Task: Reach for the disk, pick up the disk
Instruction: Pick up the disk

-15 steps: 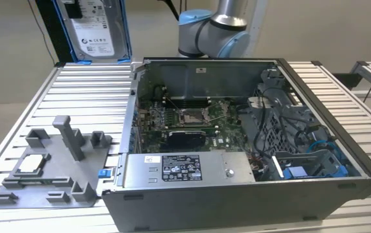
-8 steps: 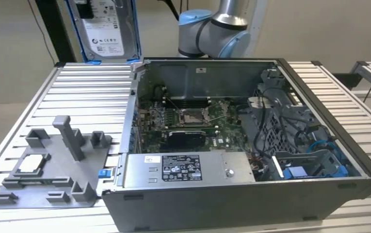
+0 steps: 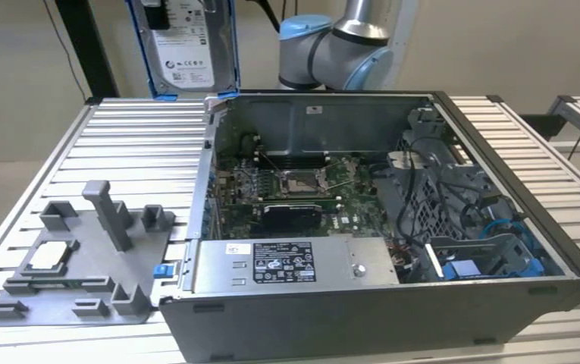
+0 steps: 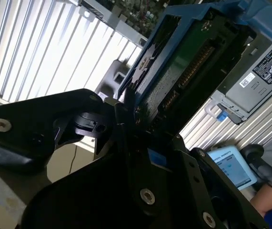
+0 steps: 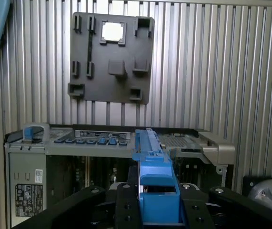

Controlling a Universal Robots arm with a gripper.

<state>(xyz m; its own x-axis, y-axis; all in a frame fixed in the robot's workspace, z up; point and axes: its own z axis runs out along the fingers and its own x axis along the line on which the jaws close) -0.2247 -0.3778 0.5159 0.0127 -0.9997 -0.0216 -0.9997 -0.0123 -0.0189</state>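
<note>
Gripper point(image 5: 157, 198) closed on the disk point(image 5: 151, 152); disk hangs upright, high above table point(image 3: 117, 144).

Top of disk point(image 3: 184, 53) & arm point(image 3: 322, 51) cut off by exterior view's edge.

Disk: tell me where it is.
The disk hangs in the gripper at the exterior view's upper left, above the slatted table, beside the open computer case.

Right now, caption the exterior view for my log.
The disk hangs above a corner of the open computer case, grey fixture plate alongside.
</note>
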